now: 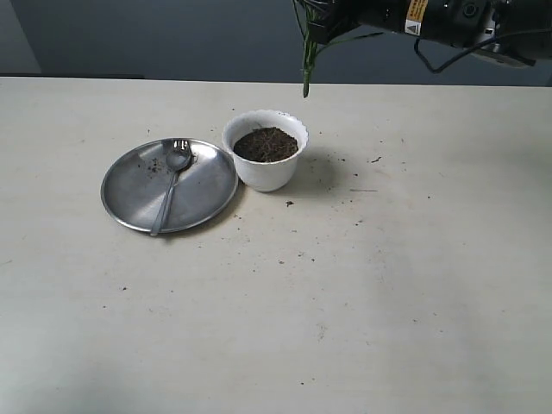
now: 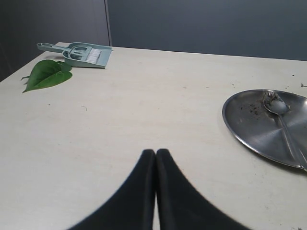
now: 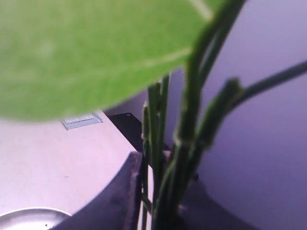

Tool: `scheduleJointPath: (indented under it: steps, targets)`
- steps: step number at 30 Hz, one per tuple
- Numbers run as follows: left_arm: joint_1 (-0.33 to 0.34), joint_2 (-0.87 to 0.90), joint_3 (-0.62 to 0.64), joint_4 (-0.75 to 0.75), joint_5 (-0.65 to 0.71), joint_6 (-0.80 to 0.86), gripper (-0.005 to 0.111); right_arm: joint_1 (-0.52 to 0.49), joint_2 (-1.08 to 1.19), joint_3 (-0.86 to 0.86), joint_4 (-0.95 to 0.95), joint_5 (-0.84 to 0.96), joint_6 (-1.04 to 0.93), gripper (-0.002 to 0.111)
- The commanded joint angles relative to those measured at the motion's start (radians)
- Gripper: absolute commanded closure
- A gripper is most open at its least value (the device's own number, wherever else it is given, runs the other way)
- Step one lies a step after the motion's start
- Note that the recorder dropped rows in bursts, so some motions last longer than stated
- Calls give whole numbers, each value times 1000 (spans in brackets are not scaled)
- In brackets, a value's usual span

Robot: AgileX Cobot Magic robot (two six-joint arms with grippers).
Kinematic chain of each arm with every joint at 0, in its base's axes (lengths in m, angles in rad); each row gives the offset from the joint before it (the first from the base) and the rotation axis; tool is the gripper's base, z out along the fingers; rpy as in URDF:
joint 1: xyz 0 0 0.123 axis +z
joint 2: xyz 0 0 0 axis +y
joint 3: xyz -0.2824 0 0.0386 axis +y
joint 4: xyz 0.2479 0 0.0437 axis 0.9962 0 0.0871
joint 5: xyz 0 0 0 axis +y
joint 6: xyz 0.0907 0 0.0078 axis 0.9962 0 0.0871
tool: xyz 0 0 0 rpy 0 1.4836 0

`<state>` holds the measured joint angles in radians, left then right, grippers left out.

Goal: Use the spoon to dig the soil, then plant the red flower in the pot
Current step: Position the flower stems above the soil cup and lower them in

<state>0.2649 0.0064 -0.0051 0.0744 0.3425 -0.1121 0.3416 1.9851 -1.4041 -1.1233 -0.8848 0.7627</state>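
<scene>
The white pot (image 1: 267, 172) stands mid-table, filled with dark soil (image 1: 266, 144). To its left the spoon (image 1: 172, 177) lies on a round steel plate (image 1: 129, 194). High over the pot's far rim, my right gripper (image 1: 315, 21) is shut on the flower's green stems (image 1: 306, 65), which hang down above the pot. In the right wrist view the stems (image 3: 160, 143) pass between the jaws of the right gripper (image 3: 151, 153), with a broad leaf (image 3: 91, 52) close to the lens; the red petals are out of view. My left gripper (image 2: 156, 152) is shut and empty over bare table, left of the plate (image 2: 254, 129) and spoon (image 2: 278, 108).
A loose green leaf (image 2: 45, 74) and a pale green dustpan with brush (image 2: 79, 52) lie at the table's far left corner. Soil crumbs (image 1: 289, 203) are scattered round the pot and to its right. A dark wall rises behind the table.
</scene>
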Motion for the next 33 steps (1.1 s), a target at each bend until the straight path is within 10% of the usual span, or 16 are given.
scheduleJointPath:
  steps: [1, 33]
  targets:
    - [-7, -6, 5, -11, -7, 0, 106, -4, 27, -16, 12, -7, -12, 109]
    - [-7, -6, 5, -11, -7, 0, 106, -21, 277, -316, -195, -302, 235, 109]
